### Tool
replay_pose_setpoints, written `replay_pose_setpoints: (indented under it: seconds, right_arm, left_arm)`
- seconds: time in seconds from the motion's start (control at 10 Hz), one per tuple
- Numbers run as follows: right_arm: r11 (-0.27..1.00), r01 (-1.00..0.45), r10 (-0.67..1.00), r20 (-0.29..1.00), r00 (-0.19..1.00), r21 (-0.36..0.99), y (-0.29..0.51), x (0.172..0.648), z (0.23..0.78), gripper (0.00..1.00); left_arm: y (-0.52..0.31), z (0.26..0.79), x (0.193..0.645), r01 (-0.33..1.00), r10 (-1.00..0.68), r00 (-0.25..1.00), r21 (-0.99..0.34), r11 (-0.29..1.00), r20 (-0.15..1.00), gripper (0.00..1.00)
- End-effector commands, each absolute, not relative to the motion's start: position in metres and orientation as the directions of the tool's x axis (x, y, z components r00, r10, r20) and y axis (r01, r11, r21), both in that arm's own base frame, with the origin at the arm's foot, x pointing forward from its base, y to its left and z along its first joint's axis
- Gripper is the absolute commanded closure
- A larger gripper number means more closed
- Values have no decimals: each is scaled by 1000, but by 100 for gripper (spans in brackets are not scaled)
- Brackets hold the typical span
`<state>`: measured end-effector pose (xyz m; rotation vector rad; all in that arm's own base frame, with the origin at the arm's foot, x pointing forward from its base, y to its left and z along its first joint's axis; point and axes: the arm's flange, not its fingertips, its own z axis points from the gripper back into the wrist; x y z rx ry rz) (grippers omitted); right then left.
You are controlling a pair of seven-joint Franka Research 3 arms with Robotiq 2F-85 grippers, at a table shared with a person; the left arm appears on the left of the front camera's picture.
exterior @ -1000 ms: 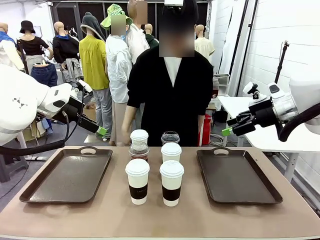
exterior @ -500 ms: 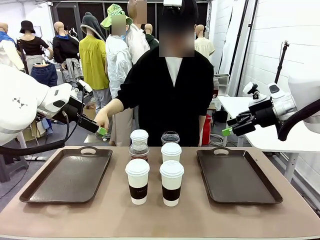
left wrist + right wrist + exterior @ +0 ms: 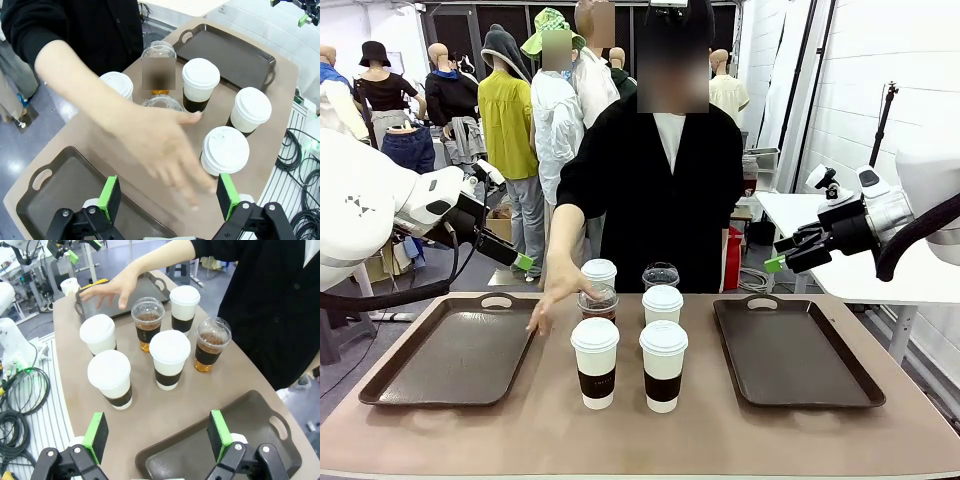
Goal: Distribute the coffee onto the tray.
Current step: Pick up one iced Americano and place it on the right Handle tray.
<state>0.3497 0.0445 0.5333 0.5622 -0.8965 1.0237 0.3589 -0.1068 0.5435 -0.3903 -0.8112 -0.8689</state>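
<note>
Brown-sleeved paper cups [image 3: 595, 362], clear domed cups [image 3: 660, 274]

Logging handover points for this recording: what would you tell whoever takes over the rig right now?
Left hand: open, empty, in the air at the table's left side.
Right hand: open, empty, in the air at the table's right side.
Person's hand: spread open, low between the left tray and the cups.
Coffee: four paper cups and two clear cups clustered mid-table between the left tray and the right tray.
Done: nothing; no cup sits on either tray.
Left: move all six cups onto the trays.
</note>
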Motion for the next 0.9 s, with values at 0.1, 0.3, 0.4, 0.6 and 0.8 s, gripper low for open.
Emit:
replay_pose_setpoints:
  seconds: [0.1,0.3,0.4,0.6,0.8]
  right_arm:
    - [417,-909,474,855,209,-9,45,355,533,0]
    - [417,-909,474,855,209,-9,45,355,533,0]
    - [417,-909,474,855,209,-9,45,355,533,0]
    - [417,-909,474,855,209,-9,45,355,533,0]
    - [417,-909,474,855,209,-9,45,355,533,0]
  left_arm:
    - [-105,544,358,800,-521,383,8,600,763,0]
    - [-105,544,358,800,-521,383,8,600,763,0]
    - [-105,544,358,800,-521,383,8,600,763,0]
    - [-105,544,358,800,-521,383,8,600,763,0]
    - [-105,544,358,800,-521,383,8,600,763,0]
